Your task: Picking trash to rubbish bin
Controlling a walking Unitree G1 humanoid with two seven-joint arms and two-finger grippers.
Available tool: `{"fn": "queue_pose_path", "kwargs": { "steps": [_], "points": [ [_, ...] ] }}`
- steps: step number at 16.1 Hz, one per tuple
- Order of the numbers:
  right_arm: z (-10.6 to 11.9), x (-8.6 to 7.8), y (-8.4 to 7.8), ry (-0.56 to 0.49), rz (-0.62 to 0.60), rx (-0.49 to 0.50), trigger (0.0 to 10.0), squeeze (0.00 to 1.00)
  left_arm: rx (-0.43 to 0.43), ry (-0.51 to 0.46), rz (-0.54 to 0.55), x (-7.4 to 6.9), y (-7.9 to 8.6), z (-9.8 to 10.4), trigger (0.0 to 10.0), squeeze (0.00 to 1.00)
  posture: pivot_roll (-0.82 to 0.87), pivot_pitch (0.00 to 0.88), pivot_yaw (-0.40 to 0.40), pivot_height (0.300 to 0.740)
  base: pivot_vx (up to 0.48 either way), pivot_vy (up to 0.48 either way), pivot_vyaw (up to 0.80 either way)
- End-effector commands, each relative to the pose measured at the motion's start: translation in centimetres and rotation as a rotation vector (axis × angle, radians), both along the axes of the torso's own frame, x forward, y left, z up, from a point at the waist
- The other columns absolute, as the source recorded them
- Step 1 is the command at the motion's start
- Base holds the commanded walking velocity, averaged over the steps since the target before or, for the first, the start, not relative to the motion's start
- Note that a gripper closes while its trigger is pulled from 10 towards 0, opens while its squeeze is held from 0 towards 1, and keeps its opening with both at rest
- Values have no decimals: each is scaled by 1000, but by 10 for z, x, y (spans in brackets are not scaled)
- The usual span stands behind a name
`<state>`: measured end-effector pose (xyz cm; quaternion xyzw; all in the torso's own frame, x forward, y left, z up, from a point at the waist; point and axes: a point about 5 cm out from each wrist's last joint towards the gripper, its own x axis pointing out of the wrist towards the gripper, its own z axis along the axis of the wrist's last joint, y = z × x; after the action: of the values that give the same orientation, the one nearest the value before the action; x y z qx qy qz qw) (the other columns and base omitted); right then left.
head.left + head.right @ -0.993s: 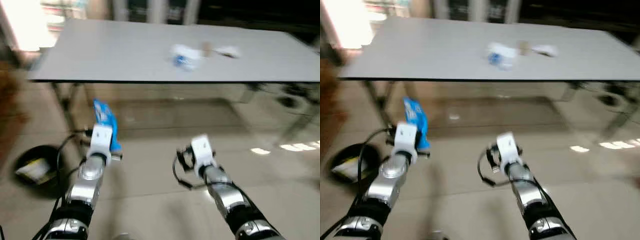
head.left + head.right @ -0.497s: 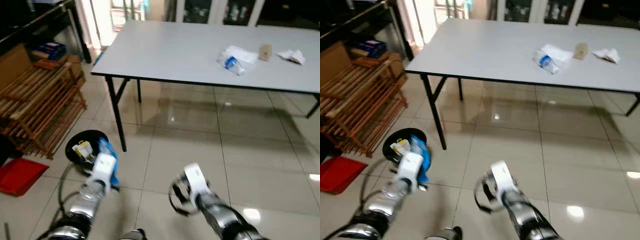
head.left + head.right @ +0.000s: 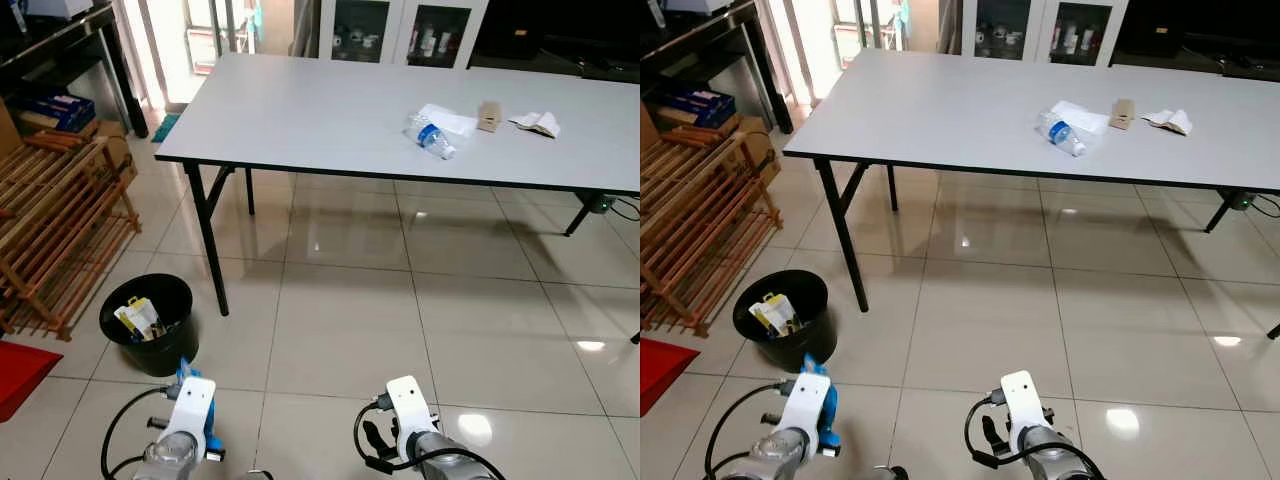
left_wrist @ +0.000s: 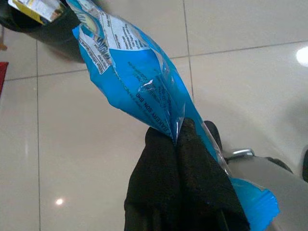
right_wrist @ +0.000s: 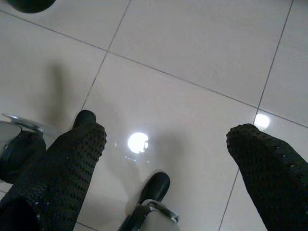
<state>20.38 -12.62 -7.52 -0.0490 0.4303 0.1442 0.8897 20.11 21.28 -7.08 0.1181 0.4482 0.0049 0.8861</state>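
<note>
- Left eye view: a black rubbish bin (image 3: 148, 322) stands on the tiled floor at 8 o'clock from the frame centre, beside the leg of a grey table (image 3: 300, 110). A plastic bottle (image 3: 428, 135) lies on the tabletop at 1 o'clock.
- Left wrist view: the left gripper (image 4: 179, 139) is clamped tight on a blue wrapper (image 4: 134, 77), the bin at 11 o'clock.
- Right wrist view: the right gripper (image 5: 166, 144) is spread wide over bare tiles.

I see sharp, evenly bright frames, daylight flaring at the doorway top left. Lamps glare off the glossy floor tiles (image 3: 480, 330); the table (image 3: 300, 110) throws soft shade.
</note>
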Motion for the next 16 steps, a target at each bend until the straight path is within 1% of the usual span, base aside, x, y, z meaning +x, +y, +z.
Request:
{"fn": "queue_pose_path", "kwargs": {
  "steps": [1,2,3,5,8,11,14,16],
  "points": [
    [1,1,-2,2,1,-4,10000,0,4,-12,-2,3,-2,1,10000,0,47,0,-24,740,0,0,0],
    [0,0,-2,0,21,-12,10000,0,32,10,-31,2,-3,0,10000,0,47,0,-25,740,0,0,0],
    [0,0,-2,-1,27,-14,10000,0,49,24,-37,2,-3,0,10000,0,42,0,-27,740,0,0,0],
    [2,3,-1,-13,38,-16,10000,0,60,28,-12,3,-1,0,10000,0,34,0,-27,740,0,0,800],
    [2,4,-3,-19,29,-14,10000,0,55,31,6,2,-3,-1,10000,0,34,0,-35,740,0,0,800],
    [3,5,-4,-19,42,-19,10000,0,24,7,29,2,-6,-1,10000,0,40,0,-49,740,0,0,800],
    [3,5,-4,-17,48,-19,10000,0,10,-11,37,5,-8,1,10000,0,37,7,-50,740,0,0,800],
    [3,4,-3,-16,52,-18,10000,0,18,-12,31,6,-9,1,10000,0,35,10,-48,740,0,0,800]
  ]
}}
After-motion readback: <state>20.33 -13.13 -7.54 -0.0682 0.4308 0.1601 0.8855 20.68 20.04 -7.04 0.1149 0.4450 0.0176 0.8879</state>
